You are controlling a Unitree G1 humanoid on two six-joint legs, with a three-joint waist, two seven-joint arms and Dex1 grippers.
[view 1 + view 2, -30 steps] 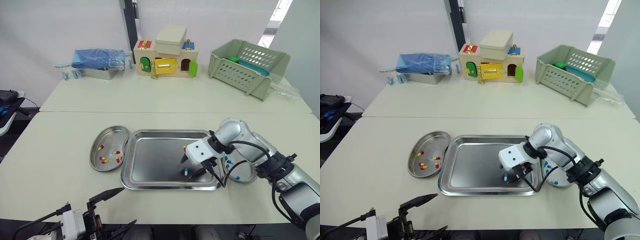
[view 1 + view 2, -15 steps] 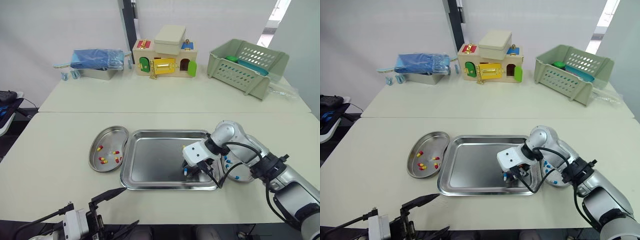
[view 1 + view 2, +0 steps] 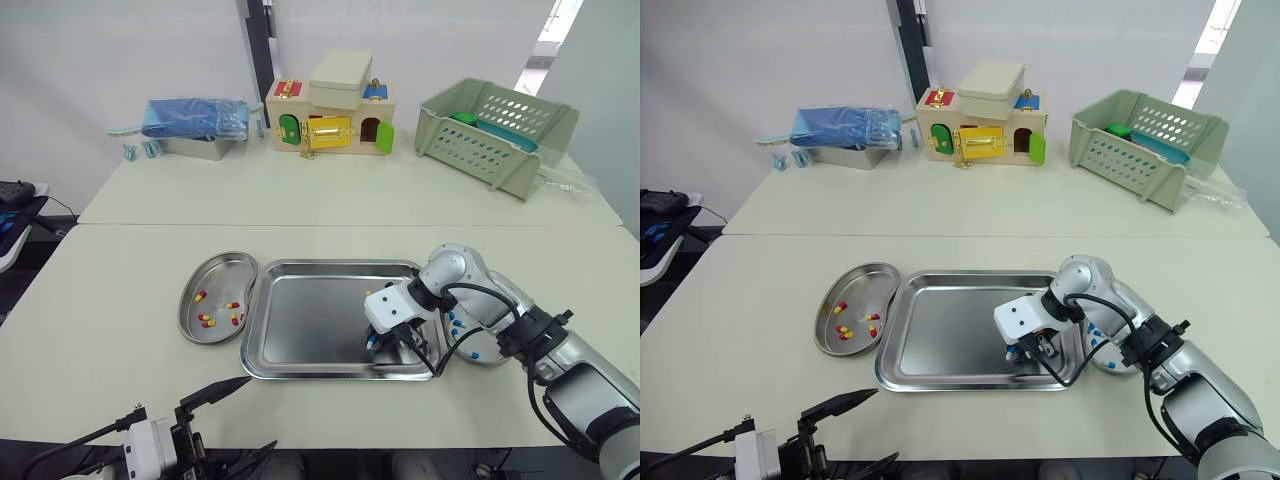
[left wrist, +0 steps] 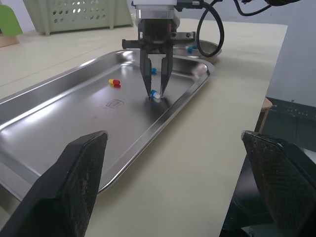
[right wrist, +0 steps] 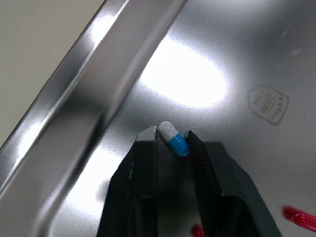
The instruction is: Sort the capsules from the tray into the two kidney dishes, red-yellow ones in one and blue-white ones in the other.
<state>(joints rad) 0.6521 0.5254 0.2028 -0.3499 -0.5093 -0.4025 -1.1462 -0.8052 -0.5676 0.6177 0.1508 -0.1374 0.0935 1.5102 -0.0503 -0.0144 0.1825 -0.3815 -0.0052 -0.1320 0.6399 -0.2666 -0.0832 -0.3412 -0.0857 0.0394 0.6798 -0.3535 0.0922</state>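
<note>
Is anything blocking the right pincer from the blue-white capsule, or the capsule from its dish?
Nothing between them: the blue-white capsule sits between the right pincer's fingers. Toward the right dish, only the tray's raised rim intervenes; lifting should clear it.

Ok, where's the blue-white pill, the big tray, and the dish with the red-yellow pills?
Blue-white pill (image 5: 174,139): right wrist view, its middle.
Tray (image 3: 300,320): left eye view, lower middle.
Dish (image 3: 224,276): left eye view, just left of the tray.
</note>
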